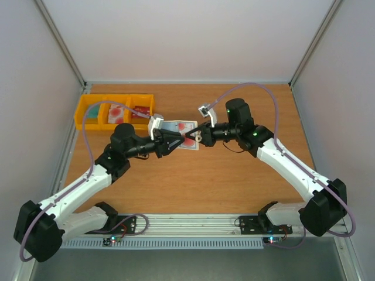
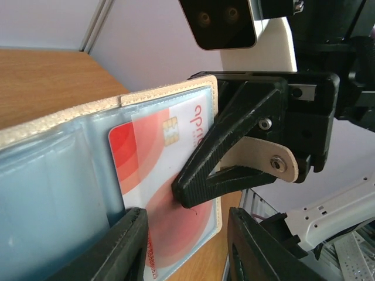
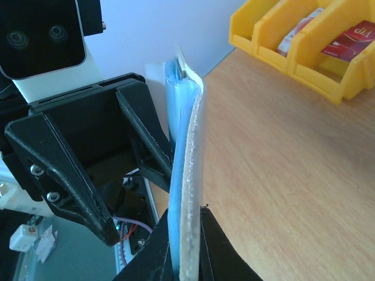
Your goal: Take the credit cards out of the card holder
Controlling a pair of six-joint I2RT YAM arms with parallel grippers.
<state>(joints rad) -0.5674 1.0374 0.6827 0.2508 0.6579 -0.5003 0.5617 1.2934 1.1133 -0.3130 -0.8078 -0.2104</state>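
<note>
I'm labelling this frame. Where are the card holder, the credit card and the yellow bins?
card holder [image 2: 53, 193]: left wrist view, blue-grey inside.
credit card [image 2: 146, 170]: left wrist view, red-and-white face in the clear pocket.
yellow bins [image 3: 258, 29]: right wrist view, end bin's outer wall.

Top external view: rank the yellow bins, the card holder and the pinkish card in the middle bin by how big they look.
1. yellow bins, the whole row
2. card holder, held open above the table
3. pinkish card, clearly smallest
</note>
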